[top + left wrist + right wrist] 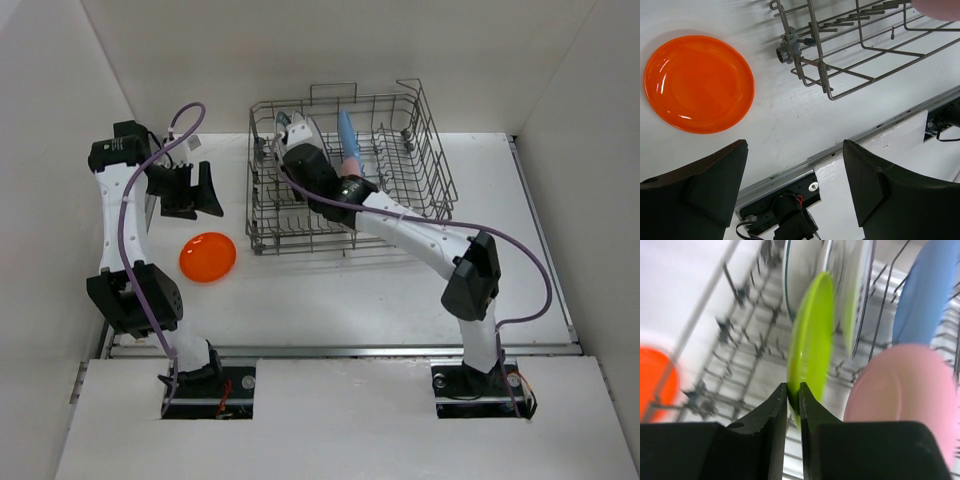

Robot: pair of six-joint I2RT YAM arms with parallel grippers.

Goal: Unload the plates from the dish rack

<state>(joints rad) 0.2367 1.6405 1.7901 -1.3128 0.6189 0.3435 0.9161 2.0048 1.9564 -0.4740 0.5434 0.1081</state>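
Observation:
In the right wrist view my right gripper (pixel 793 392) is shut on the lower edge of a lime-green plate (pixel 812 335) that stands on edge inside the dish rack (pixel 735 355). Behind it stand white plates (pixel 802 275), with a light blue plate (pixel 927 290) and a pink plate (pixel 905 390) to the right. From above, my right gripper (pixel 288 128) reaches into the rack (pixel 440 165) at its far left. An orange plate (pixel 208 257) lies flat on the table left of the rack. My left gripper (pixel 192 190) hangs open and empty above the table, beyond the orange plate (pixel 699 82).
White walls close in the table on the left, the back and the right. A metal rail (pixel 340 350) runs along the table's near edge, with both arm bases in front of it. The rack's wheeled corner (pixel 786 50) sits close to the orange plate.

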